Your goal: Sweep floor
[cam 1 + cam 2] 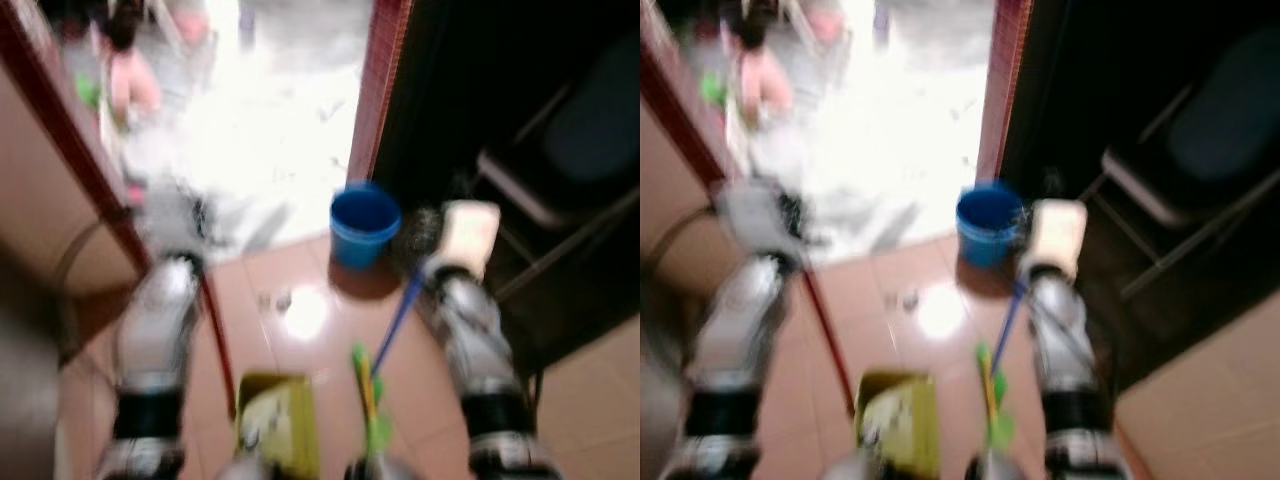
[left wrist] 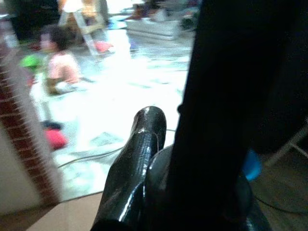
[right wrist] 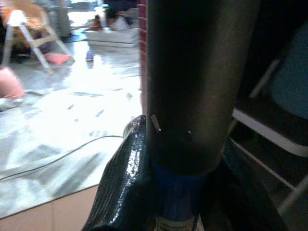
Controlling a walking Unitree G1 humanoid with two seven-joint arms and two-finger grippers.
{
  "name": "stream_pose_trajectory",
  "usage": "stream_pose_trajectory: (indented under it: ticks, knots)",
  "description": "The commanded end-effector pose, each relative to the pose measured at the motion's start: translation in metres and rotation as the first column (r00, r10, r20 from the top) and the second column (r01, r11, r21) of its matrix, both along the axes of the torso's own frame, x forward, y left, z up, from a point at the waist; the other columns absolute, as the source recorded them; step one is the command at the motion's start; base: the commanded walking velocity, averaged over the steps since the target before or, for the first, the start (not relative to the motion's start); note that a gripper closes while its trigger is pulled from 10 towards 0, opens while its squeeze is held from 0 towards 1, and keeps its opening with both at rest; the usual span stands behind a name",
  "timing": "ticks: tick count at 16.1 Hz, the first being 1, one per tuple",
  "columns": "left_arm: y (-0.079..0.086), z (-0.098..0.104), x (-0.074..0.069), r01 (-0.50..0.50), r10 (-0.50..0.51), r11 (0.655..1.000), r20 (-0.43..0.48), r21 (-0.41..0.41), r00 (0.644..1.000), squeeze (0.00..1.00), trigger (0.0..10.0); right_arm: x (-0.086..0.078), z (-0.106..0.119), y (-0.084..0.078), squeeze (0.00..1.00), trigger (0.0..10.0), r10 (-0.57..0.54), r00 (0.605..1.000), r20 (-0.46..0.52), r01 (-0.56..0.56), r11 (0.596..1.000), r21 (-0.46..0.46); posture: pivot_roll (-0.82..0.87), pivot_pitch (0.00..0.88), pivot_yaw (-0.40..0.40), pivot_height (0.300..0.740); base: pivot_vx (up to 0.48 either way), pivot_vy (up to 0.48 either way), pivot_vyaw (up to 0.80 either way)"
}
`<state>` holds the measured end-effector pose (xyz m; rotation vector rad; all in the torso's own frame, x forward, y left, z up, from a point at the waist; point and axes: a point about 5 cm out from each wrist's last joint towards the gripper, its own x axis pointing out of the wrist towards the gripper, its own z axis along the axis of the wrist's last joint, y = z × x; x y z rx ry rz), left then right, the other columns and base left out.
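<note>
eye views: blurred. the left gripper (image 1: pixel 178 215) was clamped on the red handle (image 1: pixel 218 335) of the yellow dustpan (image 1: pixel 278 425); the right gripper (image 1: pixel 470 232) held the blue handle (image 1: pixel 398 315) of the broom (image 1: pixel 368 400). both handles slanted down toward the robot, the heads lying nearer it than the bucket (image 1: pixel 364 224). small debris (image 1: pixel 275 298) lay on the tiles between bucket and dustpan, ahead of both heads, about midway between the arms.

left wrist view: a finger (image 2: pixel 132 168) pressed the dark shaft.

right wrist view: a finger (image 3: pixel 126 178) pressed the blue-ended shaft (image 3: pixel 185 86).
</note>
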<state>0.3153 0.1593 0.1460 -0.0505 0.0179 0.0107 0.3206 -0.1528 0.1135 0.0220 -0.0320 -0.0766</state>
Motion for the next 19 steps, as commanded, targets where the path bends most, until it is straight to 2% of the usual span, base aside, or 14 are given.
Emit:
stream_pose_trajectory:
  ticks: [1, 4, 5, 8, 11, 13, 15, 19]
  knots:
    - [0.000, 0.009, 0.001, 0.009, -0.008, 1.000, 0.046, -0.029, 0.999, 0.00, 10.0, 0.003, 0.009, 0.005, 0.00, 10.0, 0.020, 0.999, 0.040, -0.020, 1.000, 0.000, 0.00, 0.033, -0.006, 0.740, 0.000, 0.420, -0.66]
    - [0.000, 0.011, -0.002, 0.026, -0.024, 1.000, 0.079, -0.015, 0.997, 0.00, 10.0, 0.003, 0.008, 0.004, 0.00, 10.0, 0.012, 0.999, 0.037, -0.012, 1.000, -0.017, 0.00, 0.031, -0.005, 0.740, 0.000, 0.100, 0.00]
    - [0.003, 0.012, -0.005, 0.025, -0.021, 0.999, 0.101, -0.033, 0.995, 0.00, 10.0, 0.002, 0.009, 0.001, 0.00, 10.0, -0.005, 0.999, 0.047, 0.006, 1.000, -0.020, 0.00, 0.030, -0.003, 0.740, 0.000, 0.000, 0.00]
    - [0.013, 0.017, -0.008, -0.039, 0.041, 0.999, 0.152, -0.017, 0.988, 0.00, 10.0, 0.000, 0.015, -0.006, 0.00, 10.0, -0.019, 0.996, 0.090, 0.023, 0.998, -0.052, 0.00, 0.027, 0.001, 0.740, 0.000, 0.000, 0.00]
    - [0.021, 0.024, 0.001, -0.113, 0.113, 0.994, 0.157, -0.010, 0.981, 0.00, 10.0, -0.002, 0.016, -0.017, 0.00, 10.0, -0.029, 0.995, 0.096, 0.036, 0.997, -0.071, -0.02, 0.031, -0.004, 0.740, 0.000, 0.000, 0.00]
    - [0.028, 0.028, 0.005, -0.148, 0.156, 0.987, 0.155, -0.063, 0.976, 0.00, 10.0, -0.003, 0.015, -0.020, 0.00, 10.0, -0.029, 0.995, 0.091, 0.036, 0.996, -0.076, -0.02, 0.033, -0.006, 0.740, 0.000, 0.000, 0.00]
    - [0.035, 0.029, 0.010, -0.187, 0.213, 0.965, 0.131, -0.186, 0.968, 0.00, 10.0, -0.004, 0.013, -0.021, 0.00, 10.0, -0.024, 0.996, 0.084, 0.030, 0.997, -0.071, -0.03, 0.036, -0.009, 0.740, 0.000, 0.000, 0.00]
    - [0.035, 0.032, 0.017, -0.188, 0.239, 0.920, 0.112, -0.343, 0.964, 0.00, 10.0, -0.007, 0.011, -0.020, 0.00, 10.0, -0.006, 0.997, 0.073, 0.011, 0.998, -0.064, -0.04, 0.037, -0.016, 0.740, 0.000, 0.000, 0.00]
